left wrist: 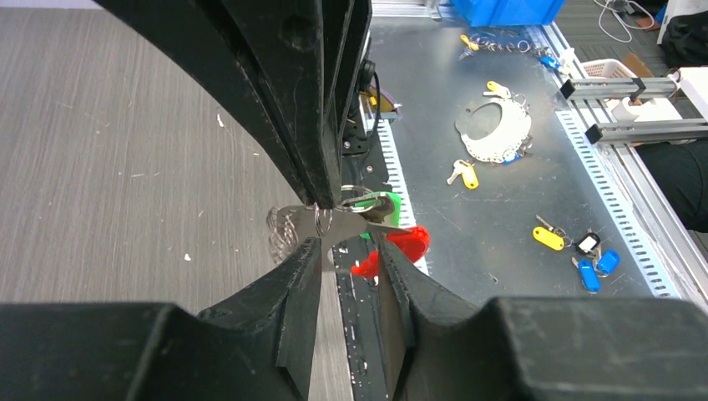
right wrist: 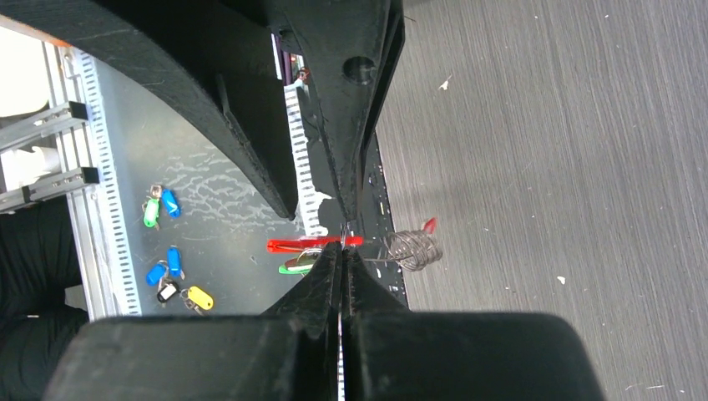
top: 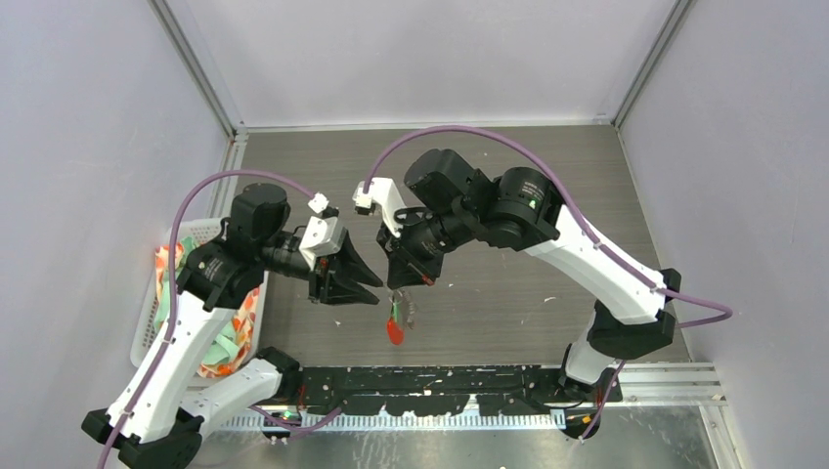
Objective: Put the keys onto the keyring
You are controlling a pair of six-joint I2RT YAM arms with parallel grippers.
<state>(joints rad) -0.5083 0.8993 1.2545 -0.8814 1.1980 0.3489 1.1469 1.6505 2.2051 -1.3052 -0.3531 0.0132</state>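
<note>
The keyring [right wrist: 413,249] is clenched in the right fingers [top: 403,269] above the surface [top: 508,283], a green-headed key [left wrist: 380,205] and red strip [left wrist: 401,244] hanging by it. The left fingers [top: 357,278] are parted beside it. Colourful cloths [top: 230,342] are heaped in a white basket [top: 196,232].

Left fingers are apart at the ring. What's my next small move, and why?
Probably close the left gripper at the ring. Its fingers stand apart, gripping nothing, while the right gripper is shut on the keyring. The green-tagged key hangs with it beside the red strip.
</note>
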